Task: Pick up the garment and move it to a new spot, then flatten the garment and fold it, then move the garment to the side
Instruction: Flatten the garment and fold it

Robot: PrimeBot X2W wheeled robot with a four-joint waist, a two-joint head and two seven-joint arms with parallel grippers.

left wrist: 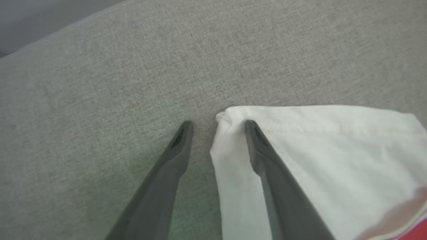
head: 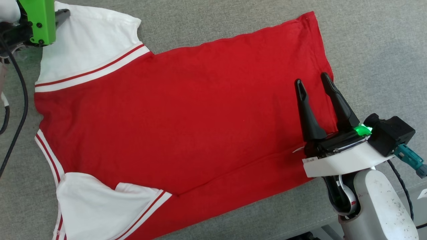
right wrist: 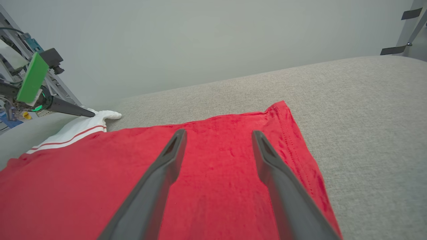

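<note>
Head view, flat garment (head: 183, 110), right tool (head: 312, 79) parted

left gripper (left wrist: 218, 122) fingers parted, angled downward; right gripper (head: 312, 78) fingers spread wide, pointing forward, slightly left

Garment (head: 186, 110) flat across the fabric surface (head: 373, 40)

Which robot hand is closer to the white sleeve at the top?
Left. The left hand is right at that sleeve, one finger over its corner. The right hand is far off, over the shirt's red bottom end.
</note>
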